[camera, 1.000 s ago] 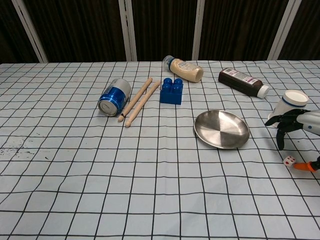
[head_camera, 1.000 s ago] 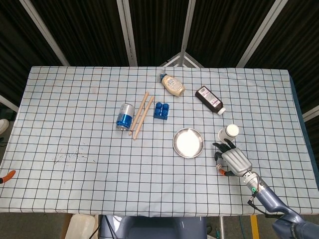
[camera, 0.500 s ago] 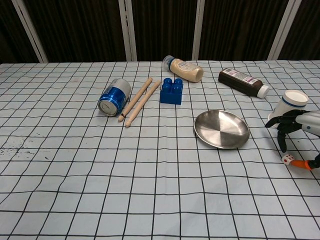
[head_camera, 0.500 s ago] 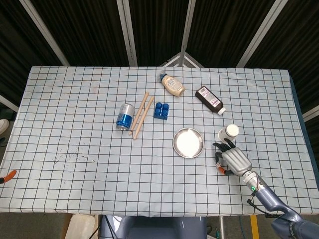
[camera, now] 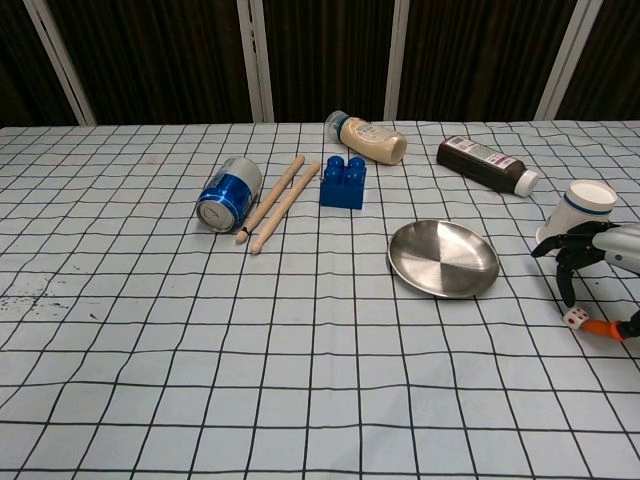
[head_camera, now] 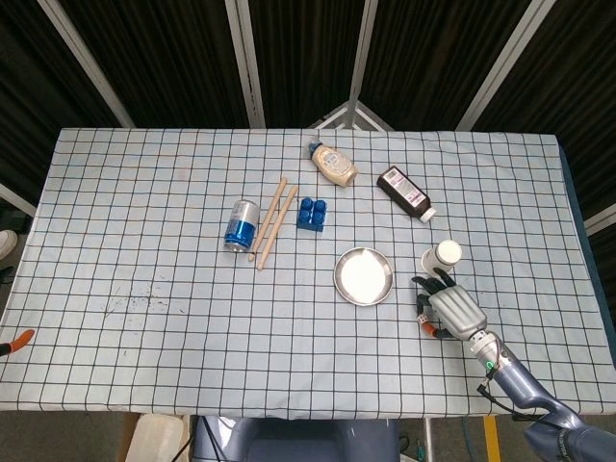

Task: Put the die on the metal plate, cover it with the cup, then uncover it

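Observation:
The small white die (camera: 575, 318) lies on the checked cloth at the far right. My right hand (camera: 590, 262) hovers just over it with fingers hanging down and apart. One fingertip (camera: 569, 296) ends right above the die and the orange thumb tip (camera: 602, 328) sits beside it. The head view shows this hand (head_camera: 452, 310) close to the die. The round metal plate (camera: 443, 260) lies bare to the left of the hand. A white paper cup (camera: 582, 207) with a blue band stands behind the hand. At the head view's left edge, only an orange tip (head_camera: 15, 339) shows, perhaps my left hand.
A blue can (camera: 228, 194) lies on its side beside two wooden sticks (camera: 278, 203). Behind the plate are a blue brick (camera: 343, 183), a lying sauce bottle (camera: 368, 138) and a lying dark bottle (camera: 487, 164). The table's right edge is close to the hand.
My right hand's fingers have sunk a little lower and closer around the die. The die, cup and plate have stayed where they were.

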`<move>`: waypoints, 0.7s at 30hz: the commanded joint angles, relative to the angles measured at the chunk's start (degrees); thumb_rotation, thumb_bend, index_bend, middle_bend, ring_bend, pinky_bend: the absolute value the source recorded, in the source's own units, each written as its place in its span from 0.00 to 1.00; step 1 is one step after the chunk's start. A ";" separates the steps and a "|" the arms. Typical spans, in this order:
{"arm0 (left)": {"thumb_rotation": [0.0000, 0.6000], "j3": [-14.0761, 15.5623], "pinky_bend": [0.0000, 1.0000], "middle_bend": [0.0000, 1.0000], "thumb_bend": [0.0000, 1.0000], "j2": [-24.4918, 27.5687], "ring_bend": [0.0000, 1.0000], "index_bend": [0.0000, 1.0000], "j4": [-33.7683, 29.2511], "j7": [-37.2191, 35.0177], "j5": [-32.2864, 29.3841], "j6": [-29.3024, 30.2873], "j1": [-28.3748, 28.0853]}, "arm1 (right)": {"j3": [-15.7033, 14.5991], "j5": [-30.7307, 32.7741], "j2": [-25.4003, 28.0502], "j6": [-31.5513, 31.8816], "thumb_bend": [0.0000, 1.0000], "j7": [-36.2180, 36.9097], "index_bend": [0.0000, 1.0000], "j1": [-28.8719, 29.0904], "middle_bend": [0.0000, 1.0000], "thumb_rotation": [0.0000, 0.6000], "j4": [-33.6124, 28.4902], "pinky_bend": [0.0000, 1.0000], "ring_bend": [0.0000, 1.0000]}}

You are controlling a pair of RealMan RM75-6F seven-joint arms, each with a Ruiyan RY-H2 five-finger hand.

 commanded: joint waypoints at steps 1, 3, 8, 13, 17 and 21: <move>1.00 0.00 0.06 0.00 0.13 -0.05 0.00 0.13 -0.03 0.17 -0.02 -0.02 -0.04 | -0.06 0.09 -0.03 -0.10 0.34 0.03 0.52 0.04 0.16 1.00 0.12 0.04 0.20; 1.00 0.02 0.06 0.00 0.13 -0.10 0.00 0.13 -0.03 0.30 -0.02 -0.04 -0.06 | -0.10 0.18 -0.03 -0.17 0.34 0.06 0.52 0.06 0.16 1.00 0.18 0.05 0.20; 1.00 0.03 0.06 0.00 0.13 -0.20 0.00 0.13 -0.04 0.48 0.00 -0.08 -0.13 | -0.23 0.25 -0.09 -0.33 0.36 0.05 0.54 0.20 0.17 1.00 0.26 0.04 0.20; 1.00 0.02 0.06 0.00 0.13 -0.22 0.00 0.13 -0.03 0.52 -0.03 -0.02 -0.12 | -0.34 0.30 -0.23 -0.45 0.38 0.06 0.57 0.32 0.17 1.00 0.36 0.04 0.21; 1.00 -0.01 0.06 0.00 0.13 -0.21 0.00 0.13 -0.02 0.46 -0.04 0.07 -0.09 | -0.44 0.36 -0.23 -0.47 0.41 0.22 0.58 0.36 0.18 1.00 0.30 0.05 0.21; 1.00 -0.03 0.06 0.00 0.13 -0.18 0.00 0.13 -0.01 0.32 -0.08 0.09 -0.07 | -0.37 0.24 0.25 0.16 0.43 0.18 0.59 0.33 0.18 1.00 -0.28 0.05 0.21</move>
